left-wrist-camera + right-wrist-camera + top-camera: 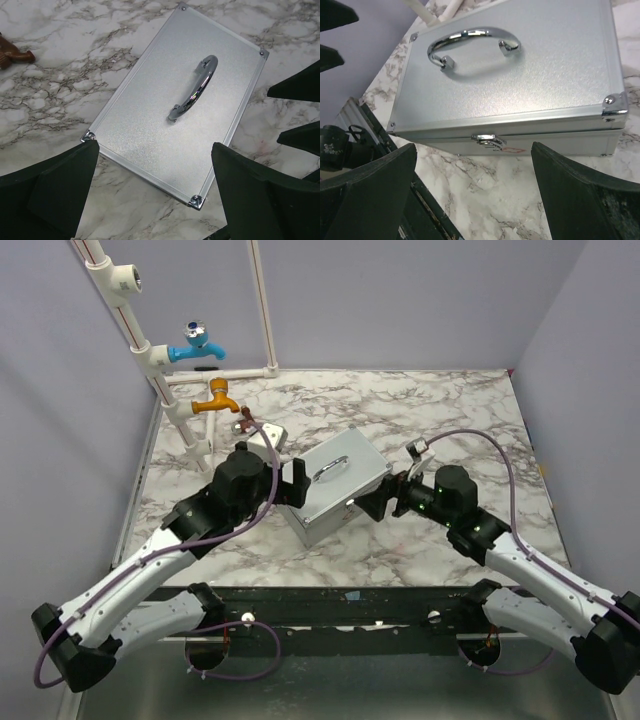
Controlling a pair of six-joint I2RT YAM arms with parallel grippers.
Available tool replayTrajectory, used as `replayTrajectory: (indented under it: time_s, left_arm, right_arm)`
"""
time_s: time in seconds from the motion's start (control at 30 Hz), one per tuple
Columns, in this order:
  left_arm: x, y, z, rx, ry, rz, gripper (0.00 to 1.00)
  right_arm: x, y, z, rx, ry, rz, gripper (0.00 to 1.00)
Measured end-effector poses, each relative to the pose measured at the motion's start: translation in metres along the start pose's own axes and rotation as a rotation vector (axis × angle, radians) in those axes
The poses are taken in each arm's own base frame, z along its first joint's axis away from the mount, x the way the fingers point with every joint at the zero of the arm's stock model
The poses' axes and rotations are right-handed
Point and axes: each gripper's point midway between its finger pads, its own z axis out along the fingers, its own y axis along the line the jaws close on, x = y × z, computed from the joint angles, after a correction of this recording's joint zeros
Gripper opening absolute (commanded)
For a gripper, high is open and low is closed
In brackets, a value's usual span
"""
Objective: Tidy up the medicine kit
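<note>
The medicine kit (335, 490) is a grey metal box lying closed on the marble table, turned at an angle, with its silver handle (331, 468) on top. My left gripper (295, 485) stands open at its left end, touching nothing; in the left wrist view the lid (150, 125) and handle (194, 89) lie just beyond the open left gripper (152, 150). My right gripper (378, 502) is open beside the kit's front right. The right wrist view shows the kit (530, 75), its front latch (489, 139) shut, and the open right gripper (472, 150) holding nothing.
White pipes with a blue tap (195, 345) and an orange tap (215, 400) stand at the back left. A small brown object (15, 55) lies near them. A grey camera (272, 440) shows on the left arm. A black rail (350, 605) edges the table's front.
</note>
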Motion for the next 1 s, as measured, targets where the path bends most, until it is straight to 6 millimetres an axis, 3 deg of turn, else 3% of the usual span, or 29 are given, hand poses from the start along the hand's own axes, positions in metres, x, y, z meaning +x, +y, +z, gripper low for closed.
replayTrajectory:
  time_s: [0.13,0.4,0.7,1.0]
  left_arm:
    - [-0.017,0.003,-0.023,0.007,-0.077,-0.034,0.99]
    - [-0.020,0.014,-0.047,-0.019,-0.113,-0.047,0.99]
    - [-0.043,0.037,-0.090,-0.069,-0.273,-0.015,0.98]
    - [-0.041,0.060,-0.102,-0.169,-0.318,0.027,0.99]
  right_arm:
    - [-0.022,-0.003,-0.003,0.063,-0.029,-0.022,1.00]
    - [-0.069,-0.020,-0.012,0.248,-0.119,-0.044,1.00]
    - [-0.114,-0.048,-0.032,0.491,-0.237,-0.043,1.00]
    - [-0.108,-0.094,-0.045,0.763,-0.264,-0.003,1.00]
